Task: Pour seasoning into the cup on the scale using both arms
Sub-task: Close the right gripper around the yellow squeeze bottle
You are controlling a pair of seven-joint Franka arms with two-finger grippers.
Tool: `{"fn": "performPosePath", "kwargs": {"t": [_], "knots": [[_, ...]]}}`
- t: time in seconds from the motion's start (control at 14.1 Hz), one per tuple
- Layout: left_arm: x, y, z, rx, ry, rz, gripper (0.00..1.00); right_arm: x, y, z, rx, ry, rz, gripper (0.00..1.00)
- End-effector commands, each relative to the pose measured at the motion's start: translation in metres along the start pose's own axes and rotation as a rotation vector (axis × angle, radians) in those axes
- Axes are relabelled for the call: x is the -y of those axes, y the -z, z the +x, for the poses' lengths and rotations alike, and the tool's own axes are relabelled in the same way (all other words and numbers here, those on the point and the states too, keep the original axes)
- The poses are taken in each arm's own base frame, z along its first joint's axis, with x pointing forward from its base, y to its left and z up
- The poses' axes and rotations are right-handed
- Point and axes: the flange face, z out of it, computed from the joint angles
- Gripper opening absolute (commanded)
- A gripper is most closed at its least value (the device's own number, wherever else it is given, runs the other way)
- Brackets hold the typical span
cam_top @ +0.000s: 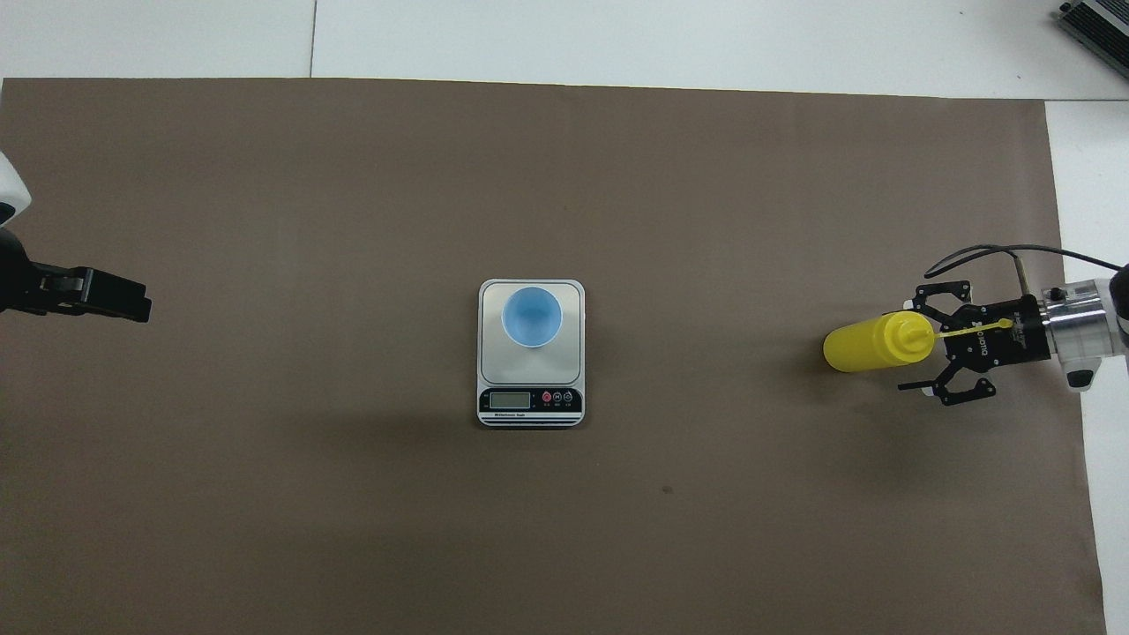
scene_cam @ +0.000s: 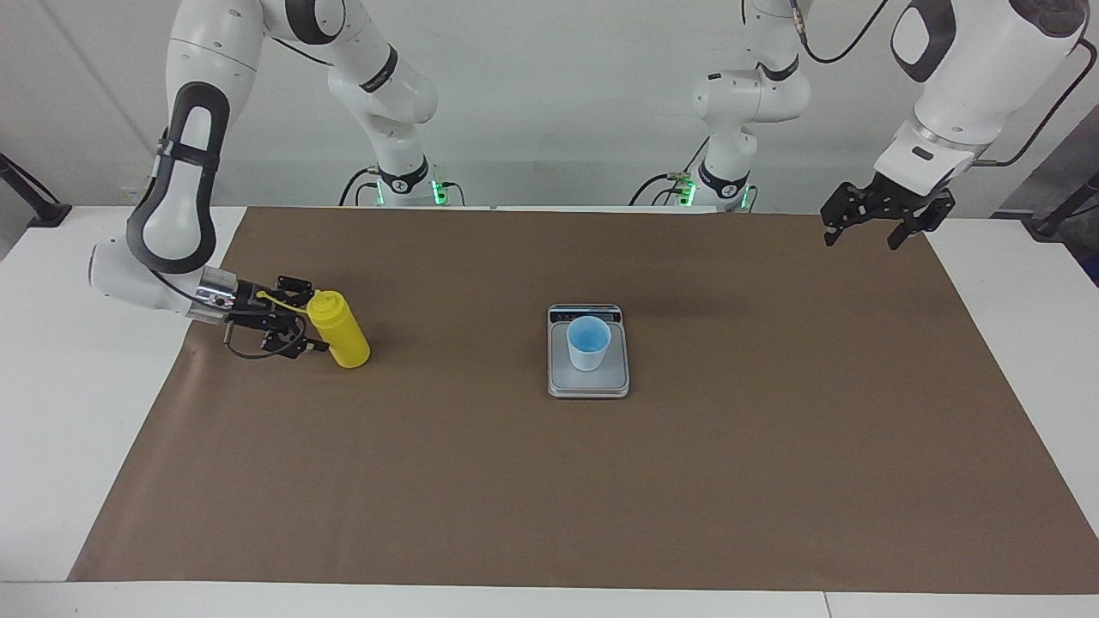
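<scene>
Standing upright near the right arm's edge of the desk, well apart from the cup (scene_cam: pixel 589 342) on the scale (scene_cam: pixel 588 384), the seasoning (scene_cam: pixel 339 330), probably light and squashy, needing a mid-body hold, right gripper (scene_cam: pixel 296 322) spreading wide beside it, holding nothing, left gripper (scene_cam: pixel 874 221) waiting, gaping, over the other edge.

The squeeze bottle (scene_cam: pixel 339 330) was smooth yellow plastic with a soft sheen. The cup (scene_cam: pixel 588 342) looked like thin pale blue plastic, smooth inside. The scale (scene_cam: pixel 588 383) had a matt silver-grey plate and a glossy dark display strip (cam_top: pixel 530 400). A matt brown paper-like sheet (scene_cam: pixel 687 481) covered the white, smooth table (scene_cam: pixel 51 412). The arms (scene_cam: pixel 185 172) wore glossy white plastic shells, with a bare metal ring (cam_top: pixel 1072 324) at the right wrist.
</scene>
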Motion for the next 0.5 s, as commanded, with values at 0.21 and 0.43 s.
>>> {"fn": "performPosePath", "kwargs": {"t": [0.21,0.43], "knots": [[0.0011,0.0004,-0.0080,-0.014,0.000,-0.010,1.00,0.0004,-0.0113,-0.0094,0.023,-0.006,-0.003,0.45],[0.0010,0.0001,-0.0083,-0.010,0.000,-0.010,1.00,-0.0003,-0.0085,-0.0089,0.022,-0.005,0.000,0.14]]}}
